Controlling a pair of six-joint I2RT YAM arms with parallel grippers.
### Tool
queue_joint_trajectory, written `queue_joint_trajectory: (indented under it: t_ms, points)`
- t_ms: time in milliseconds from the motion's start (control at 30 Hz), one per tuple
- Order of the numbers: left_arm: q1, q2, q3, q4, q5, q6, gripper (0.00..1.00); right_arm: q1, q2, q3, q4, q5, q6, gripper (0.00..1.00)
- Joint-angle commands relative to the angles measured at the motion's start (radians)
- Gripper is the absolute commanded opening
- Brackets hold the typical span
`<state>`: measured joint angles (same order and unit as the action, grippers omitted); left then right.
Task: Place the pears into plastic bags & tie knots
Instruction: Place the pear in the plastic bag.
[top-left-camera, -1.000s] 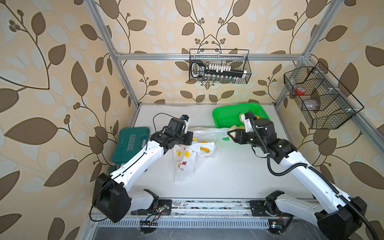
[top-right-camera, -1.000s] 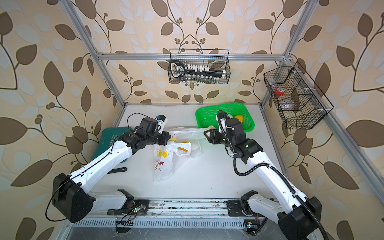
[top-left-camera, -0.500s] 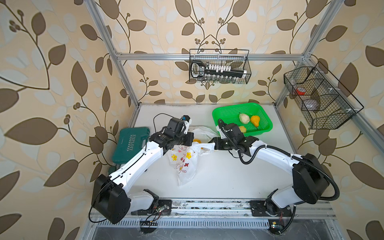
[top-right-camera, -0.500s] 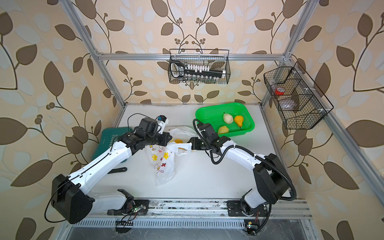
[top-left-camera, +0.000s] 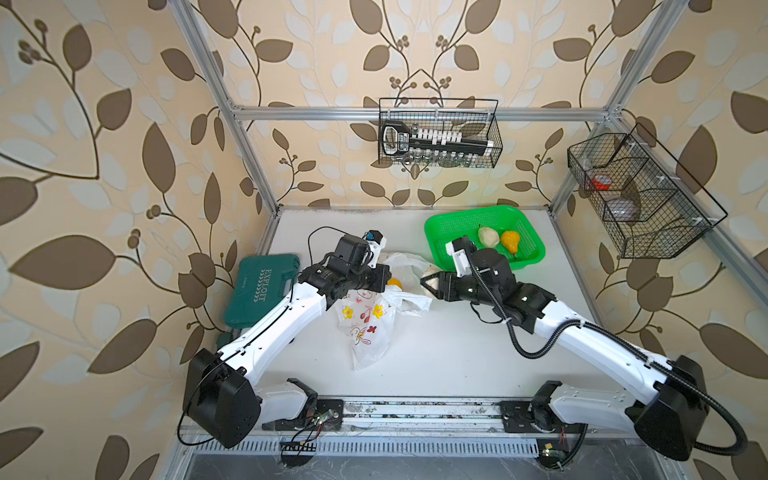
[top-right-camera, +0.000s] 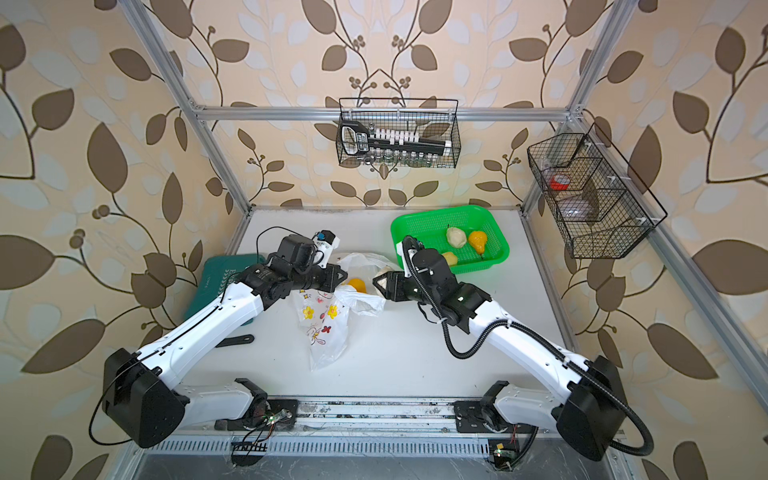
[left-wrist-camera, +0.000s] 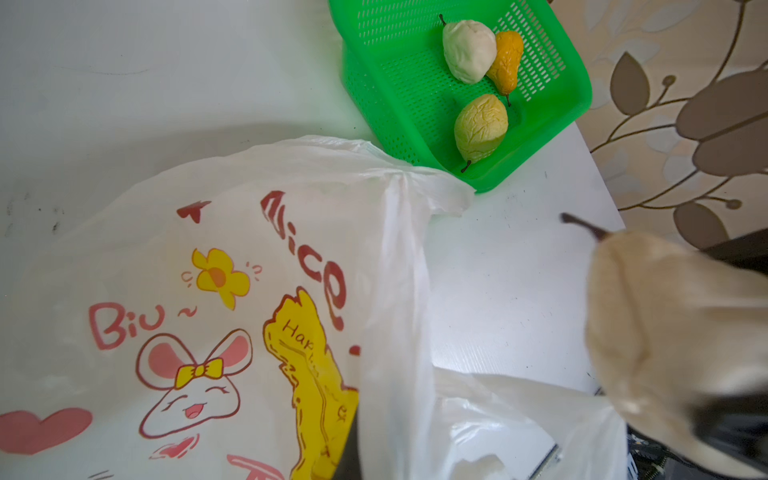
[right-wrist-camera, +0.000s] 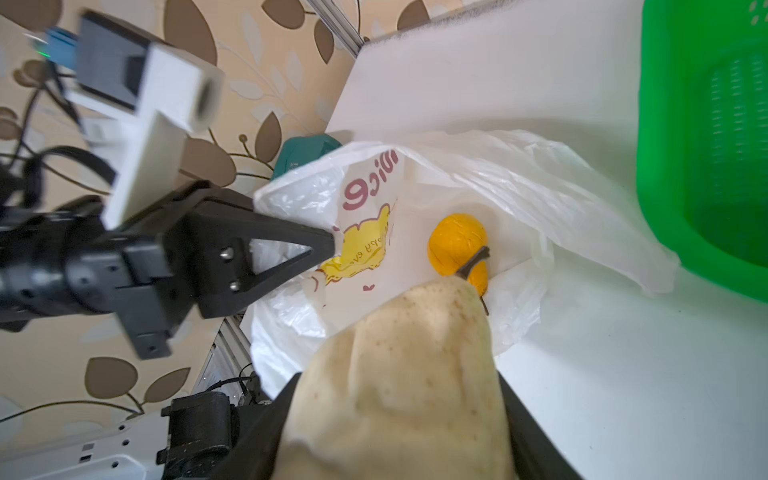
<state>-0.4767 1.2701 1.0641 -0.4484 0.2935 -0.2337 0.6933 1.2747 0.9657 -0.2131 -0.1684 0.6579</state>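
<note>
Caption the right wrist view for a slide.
Right gripper holds cream pear at bag mouth; left gripper pinches bag rim, orange pear inside.

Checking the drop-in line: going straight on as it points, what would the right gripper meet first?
Probably the open mouth of the plastic bag, which the left gripper holds up; the cream pear in the right gripper aims at the orange pear inside. Depth is unclear.

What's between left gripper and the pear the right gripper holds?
The plastic bag, mouth open, an orange pear inside it. Clearest in the right wrist view.
</note>
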Motion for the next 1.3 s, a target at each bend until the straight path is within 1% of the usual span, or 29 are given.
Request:
queue_joint_trajectory:
  t_ms: [0, 67, 133, 233, 300, 367, 433, 567, 700, 933, 967, 1000, 1067, 1100, 1133, 1200, 1267]
  points:
    - [0.000, -0.032, -0.003, 0.043, 0.062, 0.016, 0.00, 0.030, 0.114, 0.023, 0.046, 0.012, 0.011, 0.41]
    - [0.000, -0.031, -0.007, 0.048, 0.073, 0.014, 0.00, 0.049, 0.183, 0.062, 0.054, -0.016, -0.004, 0.40]
    - [-0.001, -0.025, -0.007, 0.051, 0.079, 0.010, 0.00, 0.102, 0.232, 0.096, 0.051, -0.026, -0.019, 0.40]
    - [-0.006, -0.011, -0.005, 0.064, 0.089, 0.000, 0.00, 0.179, 0.247, 0.096, 0.058, -0.011, -0.011, 0.40]
    - [-0.012, 0.000, -0.004, 0.076, 0.100, -0.010, 0.00, 0.205, 0.248, 0.077, 0.087, 0.000, 0.013, 0.40]
    - [-0.025, 0.011, 0.006, 0.078, 0.105, -0.016, 0.00, 0.206, 0.260, 0.067, 0.107, 0.043, 0.040, 0.40]
    - [-0.041, 0.014, 0.014, 0.074, 0.103, -0.016, 0.00, 0.203, 0.284, 0.066, 0.137, 0.121, 0.052, 0.41]
    - [-0.048, -0.002, 0.012, 0.062, 0.096, -0.024, 0.00, 0.172, 0.357, 0.099, 0.183, 0.200, 0.063, 0.41]
    - [-0.050, -0.027, -0.009, 0.053, 0.091, -0.023, 0.00, 0.144, 0.411, 0.128, 0.232, 0.209, 0.075, 0.42]
    - [-0.049, -0.034, -0.030, 0.054, 0.097, -0.028, 0.00, 0.144, 0.497, 0.201, 0.327, 0.226, 0.096, 0.42]
    - [-0.048, -0.034, -0.029, 0.058, 0.099, -0.032, 0.00, 0.144, 0.520, 0.216, 0.333, 0.230, 0.100, 0.44]
    - [-0.049, -0.034, -0.030, 0.061, 0.101, -0.033, 0.00, 0.144, 0.544, 0.236, 0.332, 0.227, 0.098, 0.50]
    - [-0.049, -0.032, -0.029, 0.068, 0.097, -0.039, 0.00, 0.144, 0.598, 0.287, 0.310, 0.206, 0.075, 0.75]
    - [-0.049, -0.032, -0.031, 0.073, 0.093, -0.042, 0.00, 0.144, 0.614, 0.303, 0.299, 0.202, 0.061, 0.83]
    - [-0.049, -0.031, -0.032, 0.076, 0.083, -0.049, 0.00, 0.142, 0.621, 0.321, 0.270, 0.197, 0.044, 0.89]
    - [-0.049, -0.029, -0.031, 0.081, 0.072, -0.058, 0.00, 0.140, 0.596, 0.319, 0.235, 0.197, 0.019, 0.94]
    - [-0.048, -0.031, -0.035, 0.091, 0.062, -0.069, 0.00, 0.136, 0.542, 0.281, 0.234, 0.191, 0.009, 1.00]
